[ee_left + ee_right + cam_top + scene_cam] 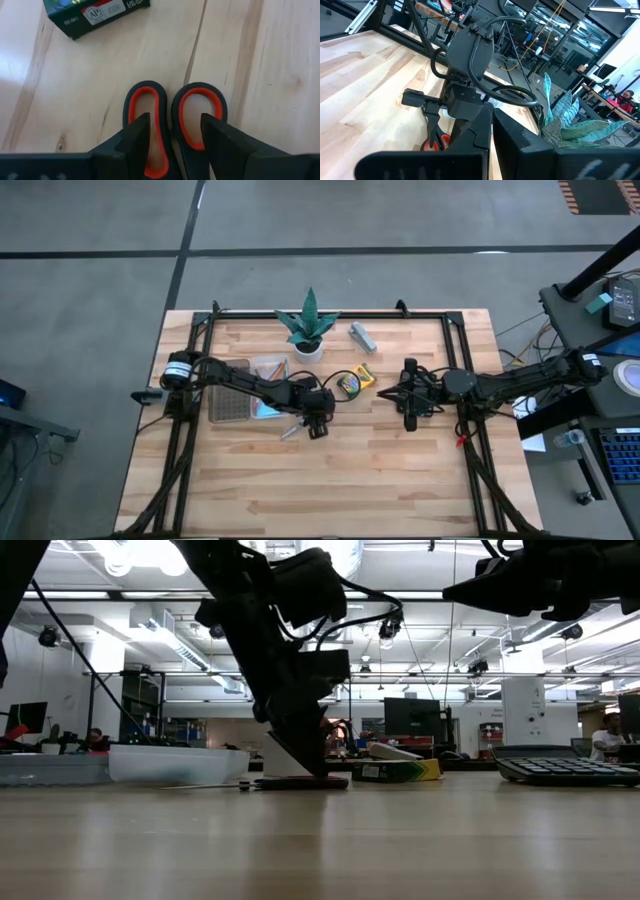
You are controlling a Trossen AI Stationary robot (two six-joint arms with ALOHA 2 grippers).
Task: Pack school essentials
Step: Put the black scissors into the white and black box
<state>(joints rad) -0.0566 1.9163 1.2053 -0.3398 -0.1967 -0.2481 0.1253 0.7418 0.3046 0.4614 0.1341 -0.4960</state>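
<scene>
The left gripper (171, 131) is down at the table with fingers spread, straddling the handles of the red-handled scissors (172, 120) lying flat beneath it. Closing should pinch both loops squarely; the crayon box (95, 15) lies just ahead. The right gripper (410, 415), pressed shut, waits well apart.

one scissors (172, 122), one plant (308, 328)

From above I see the table (330, 470) evenly lit, with only soft shadows under the arms. At table height the ceiling lamps (135, 552) glare white, both arms go to black silhouettes, and the near wood is blurred. My left wrist camera is bright and sharp on the scissors (172, 120), its own fingers (132, 140) soft. The right wrist's near fingers (520, 142) blur too
</scene>
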